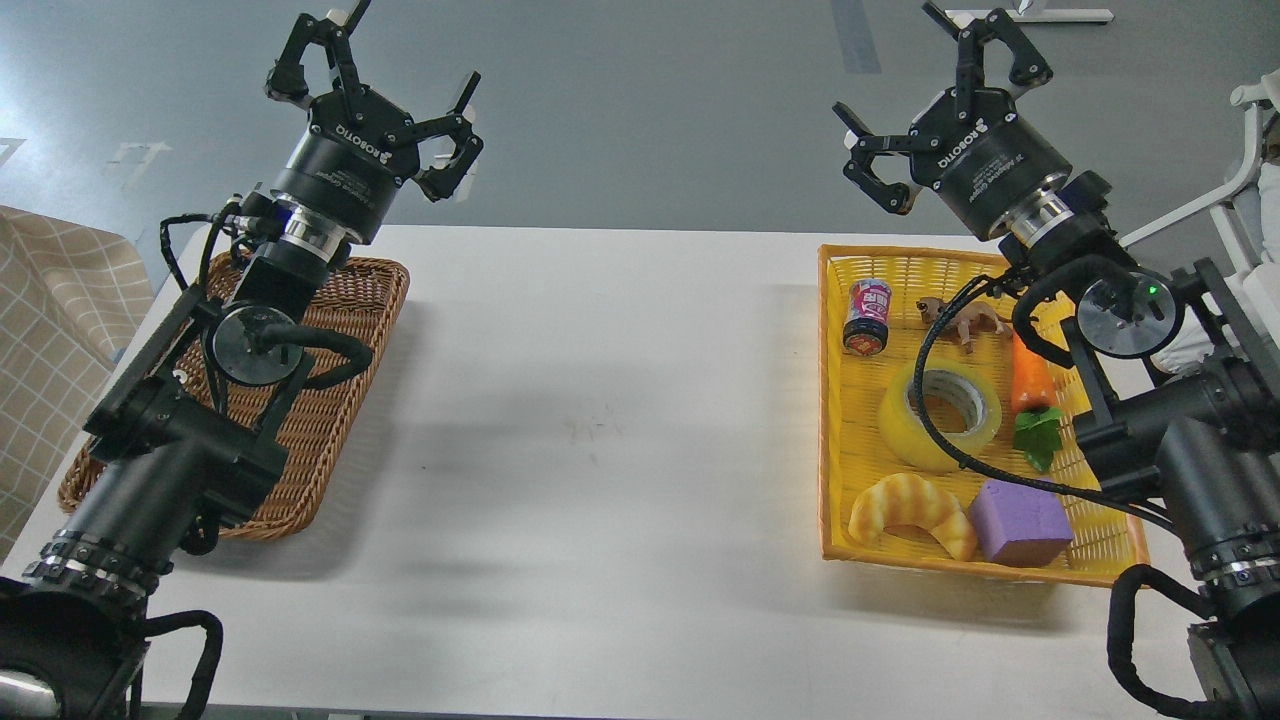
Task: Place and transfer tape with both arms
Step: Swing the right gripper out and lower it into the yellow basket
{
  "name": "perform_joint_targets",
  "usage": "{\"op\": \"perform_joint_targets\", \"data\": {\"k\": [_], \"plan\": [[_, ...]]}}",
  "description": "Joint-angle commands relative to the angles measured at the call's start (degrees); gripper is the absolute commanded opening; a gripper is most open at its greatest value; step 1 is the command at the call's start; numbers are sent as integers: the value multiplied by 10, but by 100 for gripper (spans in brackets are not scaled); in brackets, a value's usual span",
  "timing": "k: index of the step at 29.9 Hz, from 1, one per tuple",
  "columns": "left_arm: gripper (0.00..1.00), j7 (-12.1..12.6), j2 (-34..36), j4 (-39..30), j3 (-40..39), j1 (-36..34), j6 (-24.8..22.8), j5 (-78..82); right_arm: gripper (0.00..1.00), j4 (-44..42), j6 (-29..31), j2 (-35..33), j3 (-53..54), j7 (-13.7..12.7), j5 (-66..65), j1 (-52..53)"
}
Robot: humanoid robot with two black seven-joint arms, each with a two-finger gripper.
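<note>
The tape [938,416], a translucent yellow roll with a grey-white core, lies flat in the middle of the yellow basket [832,400] at the right. A black cable of my right arm crosses over it. My right gripper [925,100] is open and empty, raised high beyond the basket's far edge. My left gripper [375,95] is open and empty, raised above the far end of the brown wicker basket [330,400] at the left.
The yellow basket also holds a small jar [867,316], a brown toy animal [962,320], a toy carrot [1032,385], a croissant toy [910,510] and a purple block [1020,520]. The white table [600,420] spans between the baskets. A white chair [1225,150] stands at far right.
</note>
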Motion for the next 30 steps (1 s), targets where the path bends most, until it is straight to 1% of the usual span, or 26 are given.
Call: {"op": "perform_joint_targets", "data": {"k": [1, 5, 8, 13, 16, 18, 20, 26, 28, 30], "plan": [[98, 0, 0, 0, 0, 0, 0, 0, 100, 24, 0, -24, 0, 0, -50, 4], [98, 0, 0, -1, 0, 0, 0, 0, 100, 40, 0, -64, -2, 0, -85, 7], [98, 0, 0, -1, 0, 0, 0, 0, 100, 59, 0, -98, -25, 0, -108, 8], [98, 0, 1, -1, 0, 0, 0, 0, 100, 114, 0, -192, -104, 0, -120, 20], [98, 0, 1, -1, 0, 0, 0, 1, 100, 130, 0, -223, -129, 0, -121, 21], [98, 0, 1, -1, 0, -1, 0, 1, 100, 157, 0, -261, -166, 2, -150, 29], [98, 0, 2, -1, 0, -1, 0, 1, 100, 178, 0, -279, -185, 3, -199, 32], [98, 2, 2, -2, 1, -1, 0, 1, 100, 239, 0, -317, -193, 3, -320, 16], [98, 3, 2, -2, 1, -1, 0, 1, 100, 246, 0, -322, -195, 3, -347, 9], [98, 3, 2, -2, 1, -1, 0, 1, 100, 250, 0, -324, -210, 3, -405, 7]]}}
